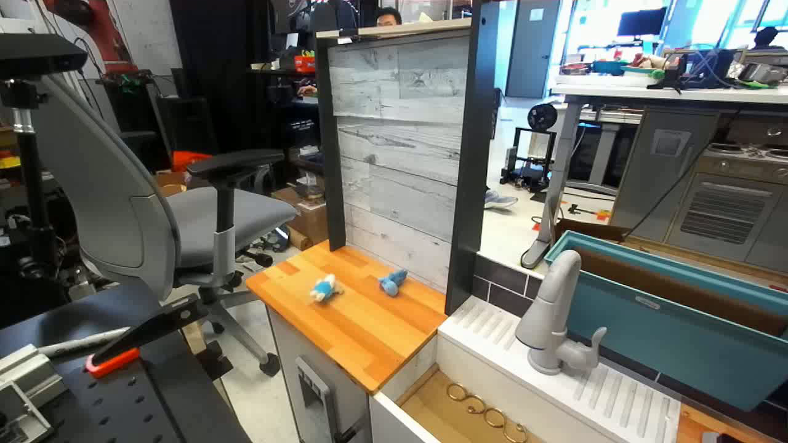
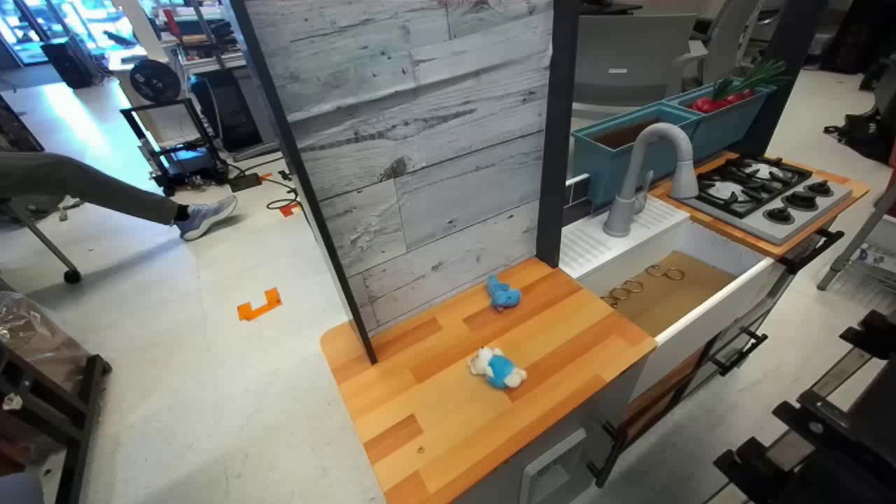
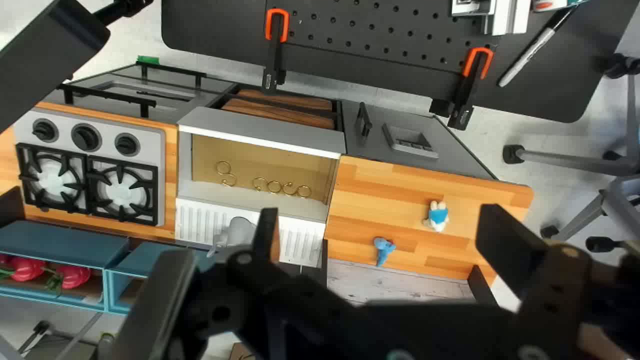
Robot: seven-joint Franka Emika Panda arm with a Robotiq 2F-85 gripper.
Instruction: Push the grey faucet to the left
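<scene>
"Where's the grey faucet (image 1: 556, 307)?"

"Upright on the white drainboard (image 1: 615, 394), just behind the sink (image 2: 691, 329), with the teal planter (image 1: 665, 335) behind it."

"And the gripper (image 3: 378, 220)?"

"The wrist view shows its fingers (image 3: 507, 245) spread wide apart."

"And on the wooden counter (image 1: 369, 332)?"

"A blue toy (image 1: 391, 283) and a white toy dressed in blue (image 1: 322, 289), lying near each other."

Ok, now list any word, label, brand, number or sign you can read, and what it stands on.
No text is readable in any view.
Too small or blurred to read:
Label on the teal planter.
White sheet on the grey door.
Paper sheet on the grey cabinet.
Pale tag on the grey panel beyond the planter.
Whether either sheet bears words cannot be told.
</scene>
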